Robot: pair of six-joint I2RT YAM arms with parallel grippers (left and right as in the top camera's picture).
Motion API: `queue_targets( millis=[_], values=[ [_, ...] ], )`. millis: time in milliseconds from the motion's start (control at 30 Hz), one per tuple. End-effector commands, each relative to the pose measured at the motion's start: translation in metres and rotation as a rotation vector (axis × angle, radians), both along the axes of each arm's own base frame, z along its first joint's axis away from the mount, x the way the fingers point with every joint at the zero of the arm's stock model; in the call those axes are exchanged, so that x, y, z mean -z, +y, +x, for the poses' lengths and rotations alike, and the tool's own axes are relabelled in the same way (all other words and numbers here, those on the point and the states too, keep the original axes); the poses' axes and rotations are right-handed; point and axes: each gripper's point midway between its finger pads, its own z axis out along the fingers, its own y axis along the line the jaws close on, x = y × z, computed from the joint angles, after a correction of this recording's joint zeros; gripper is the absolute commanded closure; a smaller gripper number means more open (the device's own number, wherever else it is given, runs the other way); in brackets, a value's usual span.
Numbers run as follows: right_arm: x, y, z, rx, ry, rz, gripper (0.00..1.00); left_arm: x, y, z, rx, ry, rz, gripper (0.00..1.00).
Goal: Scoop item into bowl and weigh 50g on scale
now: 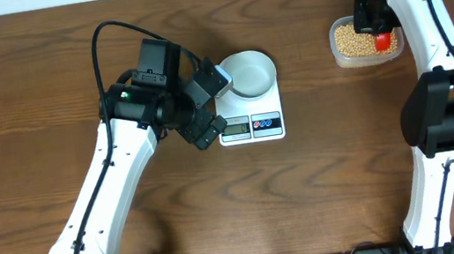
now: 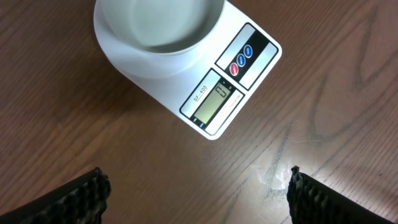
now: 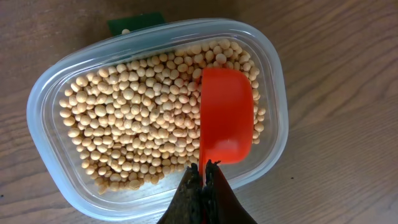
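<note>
The wooden table (image 1: 324, 184) carried everything, with the scale (image 1: 271, 107) near its middle. The left arm reached in from the scale's left, and the left gripper (image 2: 199, 199) hung just beside the scale's front-left corner, its jaws spread wide with only bare wood between the ribbed black fingertips (image 2: 93, 193), touching nothing. The right arm stretched out well to the right of the scale. The scale lay flat, its grey display (image 2: 217, 99) and its blue and red buttons (image 2: 241, 59) along the front edge; the reading was 0. A clear plastic tub (image 3: 43, 99) stood well apart from the scale, to its right and a little farther back. The white bowl (image 1: 253, 74) sat on the back half of the scale's top, upright, its pale inside showing. Over the tub, the right gripper (image 3: 203, 186) had its jaws pressed together on the thin handle of an orange-red scoop (image 3: 227, 115), whose cup lay on the beans along the side of the tub farthest from the scale. The tan-yellow beans (image 3: 130, 124) covered the tub's floor.
</note>
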Motion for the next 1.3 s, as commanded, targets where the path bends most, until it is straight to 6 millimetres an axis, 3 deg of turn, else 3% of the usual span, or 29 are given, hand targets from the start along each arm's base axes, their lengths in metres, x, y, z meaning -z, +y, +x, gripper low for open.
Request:
queue_targets(
  millis=[0, 633, 1000, 1267],
  values=[
    [0.008, -0.003, 0.001, -0.013, 0.020, 0.000, 0.99, 0.004, -0.001, -0.003, 0.006, 0.019, -0.008, 0.07],
    [0.011, 0.011, -0.002, -0.044, 0.039, 0.083, 0.99, 0.002, -0.003, 0.002, 0.005, 0.001, -0.015, 0.07],
    [0.012, 0.016, -0.002, -0.048, 0.038, 0.111, 0.99, -0.007, -0.009, 0.020, -0.180, 0.002, -0.108, 0.07],
    [0.012, 0.016, -0.002, -0.048, 0.038, 0.111, 0.99, -0.006, -0.009, 0.022, -0.221, 0.022, -0.122, 0.07]
  ],
)
